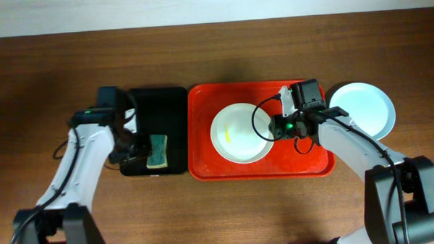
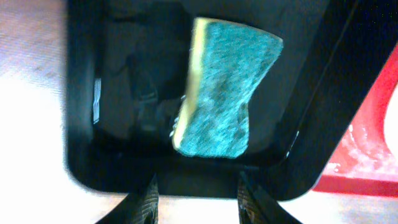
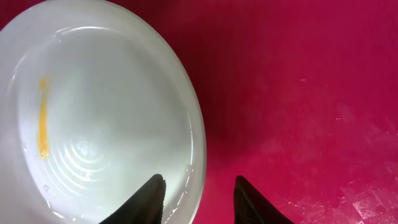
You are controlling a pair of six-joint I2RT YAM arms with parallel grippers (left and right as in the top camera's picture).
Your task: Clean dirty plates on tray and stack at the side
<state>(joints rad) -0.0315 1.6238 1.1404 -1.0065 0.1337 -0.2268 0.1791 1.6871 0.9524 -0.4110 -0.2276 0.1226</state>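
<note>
Left gripper (image 2: pixel 198 180) held partly open above edge of black tray (image 2: pixel 81 124), nothing gripped. Sponge (image 2: pixel 227 87) seen green face up in black tray, just beyond fingertips. Right gripper (image 3: pixel 199 178) held partly open, rim of white plate (image 3: pixel 106 106) straddled: one finger over plate's inside, other over red tray (image 3: pixel 311 93); contact with rim cannot be told. White plate, marked by yellow smear (image 3: pixel 43 118), set on red tray. Pale blue plate (image 1: pixel 361 106) set on table (image 1: pixel 41 70), just right of red tray.
</note>
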